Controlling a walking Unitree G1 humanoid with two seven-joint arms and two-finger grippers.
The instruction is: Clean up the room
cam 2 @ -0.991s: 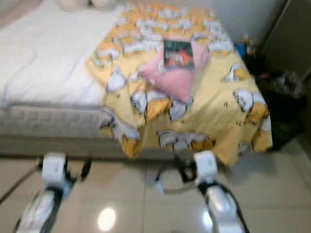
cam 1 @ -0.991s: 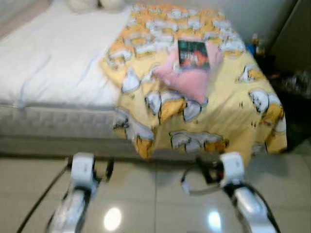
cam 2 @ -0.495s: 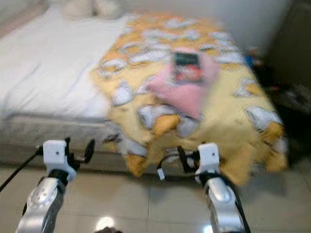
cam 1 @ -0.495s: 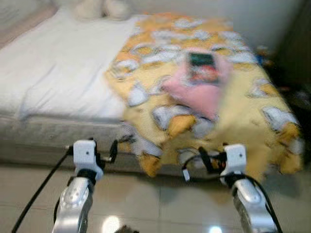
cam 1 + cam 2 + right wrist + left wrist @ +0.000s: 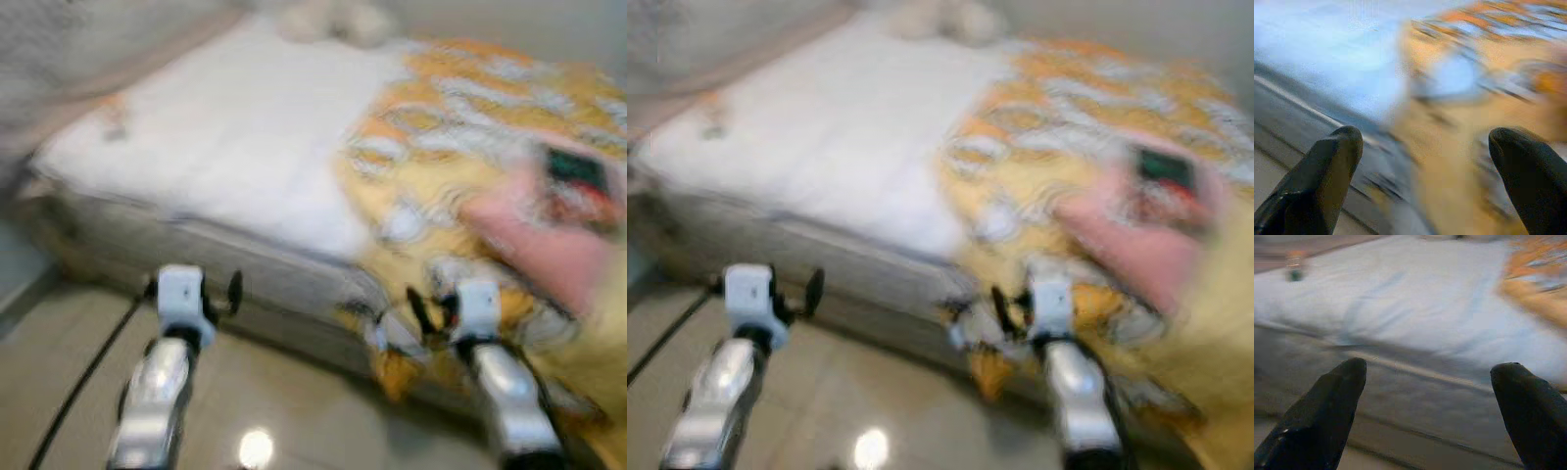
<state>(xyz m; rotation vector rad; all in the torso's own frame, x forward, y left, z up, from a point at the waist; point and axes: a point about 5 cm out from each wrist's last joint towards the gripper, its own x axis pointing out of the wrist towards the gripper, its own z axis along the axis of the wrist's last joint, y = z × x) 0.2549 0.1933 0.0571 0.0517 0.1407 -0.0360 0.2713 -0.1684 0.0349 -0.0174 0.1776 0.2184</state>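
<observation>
a white bed (image 5: 245, 147) carries a yellow blanket (image 5: 460, 186) and pink cloth (image 5: 549, 250).

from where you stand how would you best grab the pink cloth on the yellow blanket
Judging through the blur, take the pink cloth by its near edge, the part closest to the foot of the bed, coming from the front with the right gripper, the nearer one. A dark book lies on its far part, so pinching there would catch the book; it should probably come off first.

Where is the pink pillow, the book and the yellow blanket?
pink pillow (image 5: 549, 257), left eye view, its middle.
book (image 5: 578, 176), left eye view, its dark cover.
yellow blanket (image 5: 1058, 117), right eye view, the top part on the bed.
</observation>
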